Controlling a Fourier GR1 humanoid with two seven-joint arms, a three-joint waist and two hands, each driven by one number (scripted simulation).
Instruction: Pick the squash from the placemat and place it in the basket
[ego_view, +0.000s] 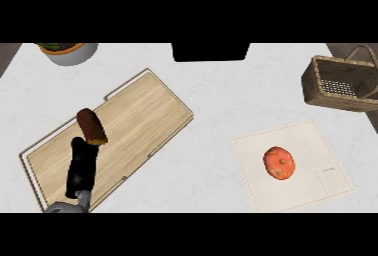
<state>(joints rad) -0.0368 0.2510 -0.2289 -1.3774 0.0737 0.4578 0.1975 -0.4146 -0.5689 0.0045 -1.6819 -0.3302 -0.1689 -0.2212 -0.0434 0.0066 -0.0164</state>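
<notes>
The squash (280, 162) lies untouched on the placemat (295, 145), well below and left of the basket (325, 82). The task seems not yet begun. The left robot hand (91, 126), over the cutting board (140, 107), cannot be read as open or closed; the right is unseen and must reach the squash.

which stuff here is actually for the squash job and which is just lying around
For the job:
squash, orange, lying on the placemat
placemat, pale
basket, wicker, at the counter's right edge

Lying about:
cutting board, wooden
brown object at the left robot hand
plant pot at top left
left robot hand, over the board
</notes>
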